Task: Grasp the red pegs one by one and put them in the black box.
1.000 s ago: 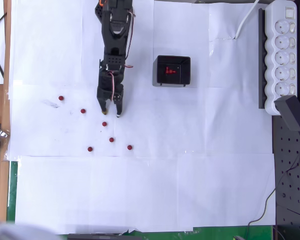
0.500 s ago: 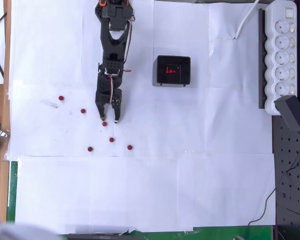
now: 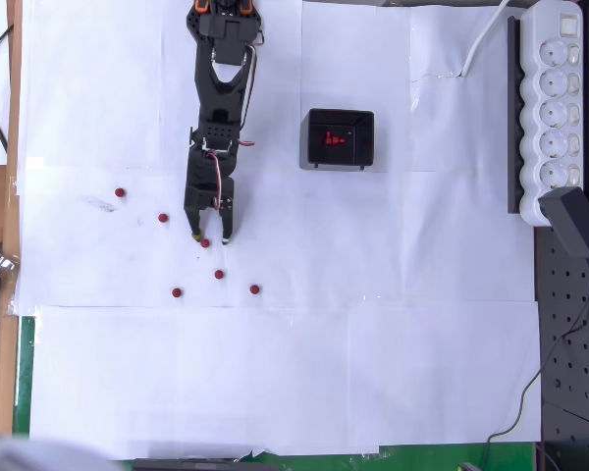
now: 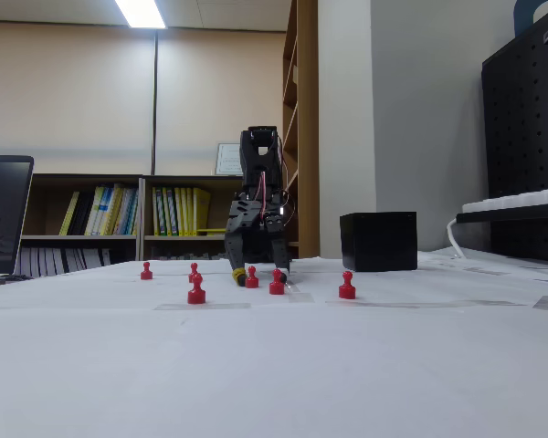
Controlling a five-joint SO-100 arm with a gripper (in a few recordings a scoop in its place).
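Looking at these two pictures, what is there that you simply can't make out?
- Whether the gripper already pinches the peg between its fingers: too small in the overhead view; in the fixed view the fingers stand close beside it.
- How many pegs lie in the box: a small red blur overhead; the front wall hides the inside in the fixed view.
- The arm's base: cut off by the overhead view's top edge.

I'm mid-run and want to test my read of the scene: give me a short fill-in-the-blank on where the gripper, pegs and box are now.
1. In the overhead view, the gripper has its fingers on either side of a red ____.
2. Counting that one, ____ red pegs stand on the white paper.
3. The black box already holds some pegs coloured ____.
4. In the overhead view, the box lies to the ____ of the arm.

Missing words: peg; six; red; right
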